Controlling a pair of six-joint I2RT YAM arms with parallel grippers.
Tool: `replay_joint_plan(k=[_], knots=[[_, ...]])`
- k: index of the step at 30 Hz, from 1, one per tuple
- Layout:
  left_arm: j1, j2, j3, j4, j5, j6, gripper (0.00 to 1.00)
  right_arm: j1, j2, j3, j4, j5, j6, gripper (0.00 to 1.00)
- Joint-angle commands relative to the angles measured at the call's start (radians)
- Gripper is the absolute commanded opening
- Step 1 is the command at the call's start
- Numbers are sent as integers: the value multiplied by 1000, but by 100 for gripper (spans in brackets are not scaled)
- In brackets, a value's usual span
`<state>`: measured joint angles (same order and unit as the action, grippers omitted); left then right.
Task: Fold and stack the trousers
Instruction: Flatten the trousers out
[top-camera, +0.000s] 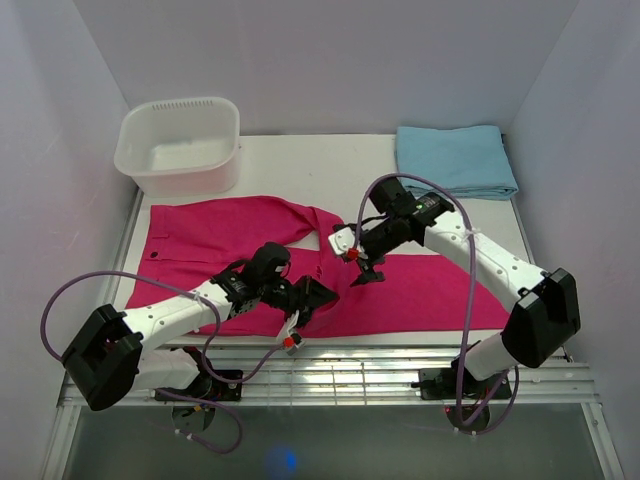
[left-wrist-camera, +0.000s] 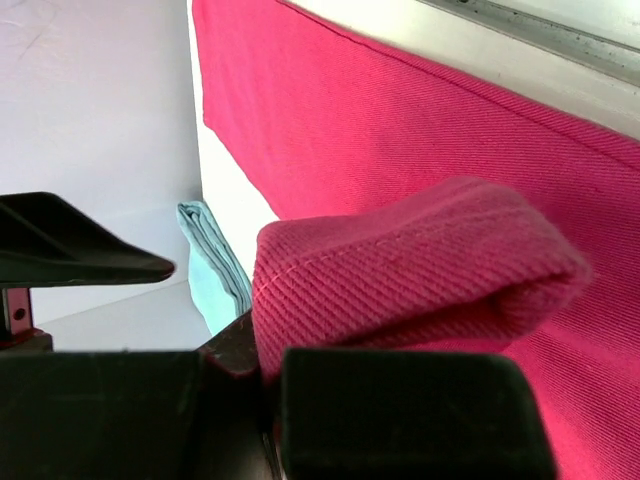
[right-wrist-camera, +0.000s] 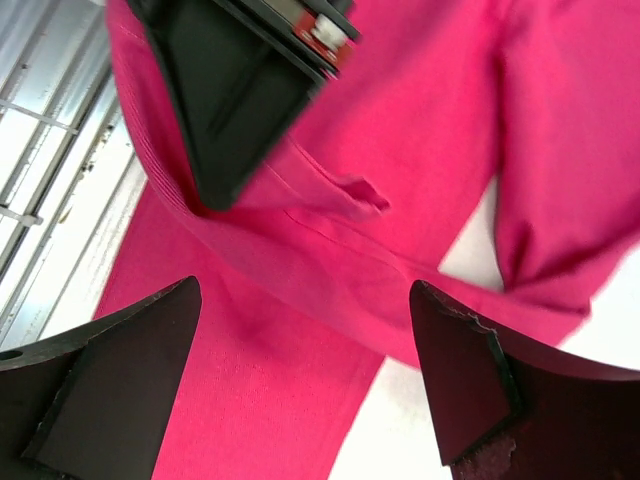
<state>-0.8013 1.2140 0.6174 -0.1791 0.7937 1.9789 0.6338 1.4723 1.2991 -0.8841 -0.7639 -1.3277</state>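
**Two Grabs Make a Neat Fold**

The trousers (top-camera: 420, 285) lie spread out on the worktop (top-camera: 300, 160). They are bright pink. The top part is on the left, near the white tub (top-camera: 175, 178). One leg runs off to the right along the near side. A bit of cloth near the middle is flipped over. The blue cloth (top-camera: 455, 160) sits far back on the right, apart from the trousers.

My left jaws are almost shut. They pinch a fat roll of pink cloth (left-wrist-camera: 420, 270) near the front edge, about halfway along the trousers. The roll looks lifted a little off the flat part.

My right jaws are open wide and hold nothing. They hang over the middle of the trousers, close to my left jaws.

I think the job has only just begun. The trousers are not folded yet, and I think my right arm (top-camera: 480, 255) needs its own grab next.

Here is how I would do it well. I should bring the right jaws down on an edge of the cloth, not on the flat middle. I should bite a good thick bit so it cannot slip out. My two sets of jaws are close, so I must go slowly and not bump. Then both arms should lift to the same height and move together, so the cloth stays smooth and does not bunch up.
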Motion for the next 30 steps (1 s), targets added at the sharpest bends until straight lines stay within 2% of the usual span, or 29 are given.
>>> replay_joint_plan(k=[1,10,17,21,24,30], knots=[[-3,-25,-11,-8,76,653,1,62,34,-4,0,8,-38,90],[-3,-48,-56,-16,107,690,3,158,140,39,27,104,-137,100],[-4,-57,-68,-17,124,693,3,199,163,46,100,133,-162,83],[-4,-57,-71,-19,118,693,4,222,195,86,80,133,-159,71],[-4,-53,-65,-20,114,693,4,237,195,86,73,136,-168,67],[-4,-51,-68,-17,111,693,4,267,207,66,57,184,-205,52]])
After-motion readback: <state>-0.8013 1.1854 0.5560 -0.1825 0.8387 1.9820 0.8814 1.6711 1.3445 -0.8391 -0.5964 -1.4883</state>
